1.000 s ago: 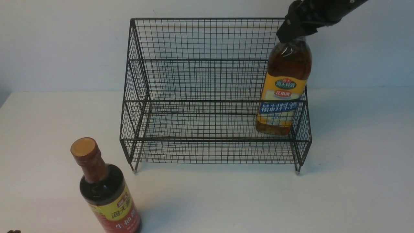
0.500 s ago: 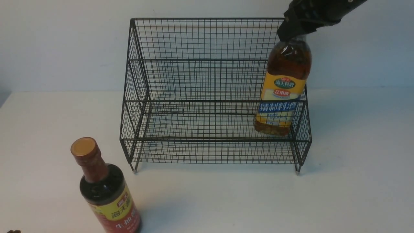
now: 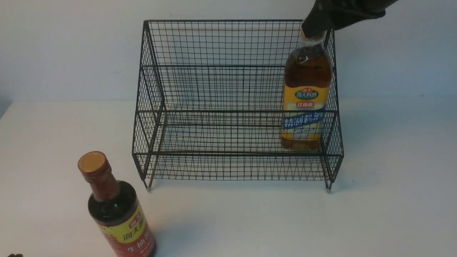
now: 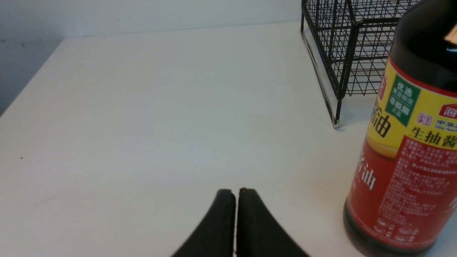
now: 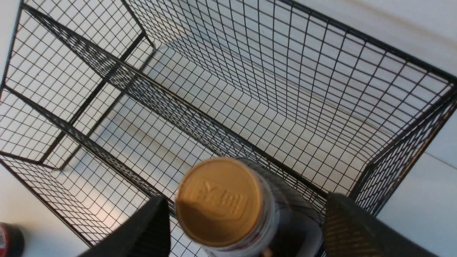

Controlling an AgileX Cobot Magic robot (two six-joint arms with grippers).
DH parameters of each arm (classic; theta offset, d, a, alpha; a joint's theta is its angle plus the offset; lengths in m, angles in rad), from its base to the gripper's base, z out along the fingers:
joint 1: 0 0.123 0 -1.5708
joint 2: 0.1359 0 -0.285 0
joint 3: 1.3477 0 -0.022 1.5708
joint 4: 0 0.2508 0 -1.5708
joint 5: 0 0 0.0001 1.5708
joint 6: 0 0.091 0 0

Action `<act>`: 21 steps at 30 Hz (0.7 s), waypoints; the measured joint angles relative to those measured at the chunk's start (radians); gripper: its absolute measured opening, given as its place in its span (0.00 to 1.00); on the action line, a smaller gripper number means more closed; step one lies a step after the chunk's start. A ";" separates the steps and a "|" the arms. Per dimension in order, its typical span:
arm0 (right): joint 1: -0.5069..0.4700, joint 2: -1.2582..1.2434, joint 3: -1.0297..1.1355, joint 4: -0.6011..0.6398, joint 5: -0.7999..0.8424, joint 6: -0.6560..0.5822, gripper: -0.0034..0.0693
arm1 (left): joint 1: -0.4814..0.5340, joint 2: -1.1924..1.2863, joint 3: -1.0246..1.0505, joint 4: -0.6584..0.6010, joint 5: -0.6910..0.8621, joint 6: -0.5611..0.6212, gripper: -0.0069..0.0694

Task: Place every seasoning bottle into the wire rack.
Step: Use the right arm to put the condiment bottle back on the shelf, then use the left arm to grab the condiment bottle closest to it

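White table (image 3: pixel 392 214) bearing a black 2-tier rack (image 3: pixel 221 89). Amber bottle (image 3: pixel 305 103) stands upright at the right end of the rack's lower front tier. Soy bottle (image 3: pixel 117 221) stands on the table, front-left of the rack and apart from it. Right gripper (image 5: pixel 246 203): released, jaws spread either side of the amber bottle's cap. Left gripper (image 4: pixel 235 192): clenched, empty, near the soy bottle.

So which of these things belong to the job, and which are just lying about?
Job: wire rack; amber bottle, standing in the rack; soy-sauce bottle, still outside it.
Not part of it: only the white table and back wall.
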 joint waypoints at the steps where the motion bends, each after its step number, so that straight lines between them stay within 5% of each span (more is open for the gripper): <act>1: 0.000 -0.014 -0.001 -0.003 0.000 0.003 0.79 | 0.000 0.000 0.000 0.000 0.000 0.000 0.08; 8: 0.000 -0.092 -0.002 -0.047 0.003 0.070 0.81 | 0.000 0.000 0.000 0.000 0.000 0.000 0.08; 16: 0.000 -0.313 -0.005 -0.114 0.011 0.286 0.79 | 0.000 0.000 0.000 0.000 0.000 0.000 0.08; 21: 0.000 -0.531 0.022 -0.119 0.012 0.304 0.68 | 0.000 0.000 0.000 0.000 0.000 0.000 0.08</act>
